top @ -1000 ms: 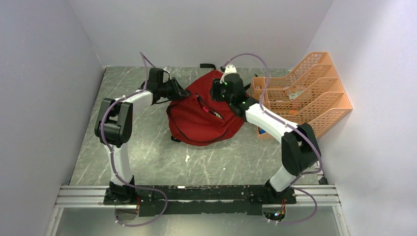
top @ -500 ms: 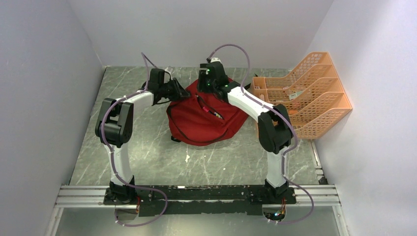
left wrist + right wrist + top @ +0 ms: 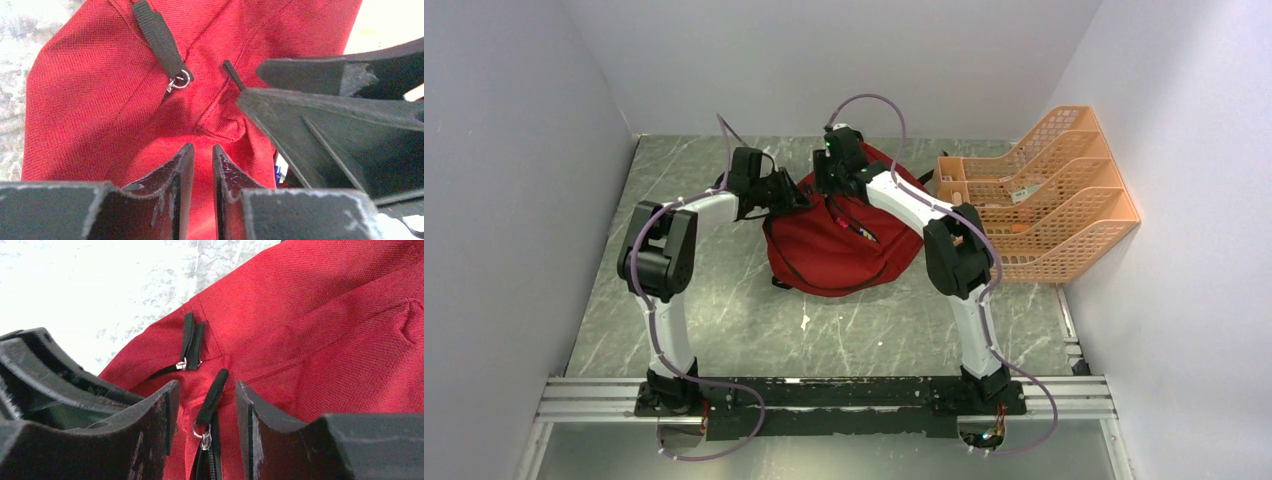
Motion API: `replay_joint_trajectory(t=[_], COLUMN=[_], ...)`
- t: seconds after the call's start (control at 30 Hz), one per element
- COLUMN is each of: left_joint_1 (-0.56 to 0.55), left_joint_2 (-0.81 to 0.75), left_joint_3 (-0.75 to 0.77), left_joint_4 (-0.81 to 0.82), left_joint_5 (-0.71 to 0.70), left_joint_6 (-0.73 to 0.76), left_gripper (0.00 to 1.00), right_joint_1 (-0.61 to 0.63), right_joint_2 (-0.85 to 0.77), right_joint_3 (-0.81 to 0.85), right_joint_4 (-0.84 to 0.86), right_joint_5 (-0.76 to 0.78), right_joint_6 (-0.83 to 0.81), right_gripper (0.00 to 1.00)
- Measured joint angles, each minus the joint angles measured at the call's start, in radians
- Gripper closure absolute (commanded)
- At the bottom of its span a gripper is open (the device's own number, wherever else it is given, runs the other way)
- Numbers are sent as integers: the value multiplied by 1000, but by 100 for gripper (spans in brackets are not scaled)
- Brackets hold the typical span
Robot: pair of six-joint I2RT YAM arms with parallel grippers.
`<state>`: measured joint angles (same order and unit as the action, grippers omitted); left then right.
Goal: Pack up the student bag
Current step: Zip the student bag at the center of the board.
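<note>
The student bag [image 3: 839, 245] lies in the middle of the overhead frame on the table [image 3: 724, 320], with the orange file organizer [image 3: 1049, 195] just to its right. Both arms meet at the bag's upper edge.

In the left wrist view, the left gripper [image 3: 202, 149] sits at bottom centre. Its jaws are drawn almost together on a bunched fold of red fabric, which looks like a pinch, though the narrow gap makes that hard to confirm. In the right wrist view, the right gripper [image 3: 206, 387] stands open. Its fingers straddle the black zipper pull [image 3: 212, 392] without touching it, and the pull's metal ring [image 3: 202, 432] is lower in the frame.

The step in hand seems to be taking that pull to work the zipper. To do it well, the right jaws should close squarely on the fabric tab above the ring. The pull should then follow the line of the zipper rather than lift upward, while the left pinch holds the cloth taut so the slider does not drag the whole bag along.
</note>
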<state>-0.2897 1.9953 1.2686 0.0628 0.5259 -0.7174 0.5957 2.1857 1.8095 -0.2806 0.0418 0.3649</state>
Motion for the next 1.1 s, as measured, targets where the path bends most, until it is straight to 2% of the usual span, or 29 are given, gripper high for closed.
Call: replay_joint_trajectory(t=[0.23, 0.5, 0.67, 0.83, 1.1], left_joint_1=[0, 0, 0, 0, 0], left_joint_2=[-21, -29, -29, -29, -30], left_joint_3=[-11, -23, -23, -23, -27], left_joint_4=[1, 2, 2, 2, 1], left_joint_5=[2, 2, 3, 3, 3], left_joint_6=[0, 1, 3, 6, 7], left_gripper=[76, 77, 77, 77, 78], right_joint_1=[5, 17, 21, 21, 21], right_joint_2=[67, 93, 108, 115, 115], right_joint_3=[77, 106, 127, 127, 127], right_joint_4=[-47, -85, -88, -84, -58], right_joint_5=[11, 11, 11, 11, 12], right_joint_6=[-14, -31, -32, -32, -32], right_gripper=[52, 60, 67, 83, 100])
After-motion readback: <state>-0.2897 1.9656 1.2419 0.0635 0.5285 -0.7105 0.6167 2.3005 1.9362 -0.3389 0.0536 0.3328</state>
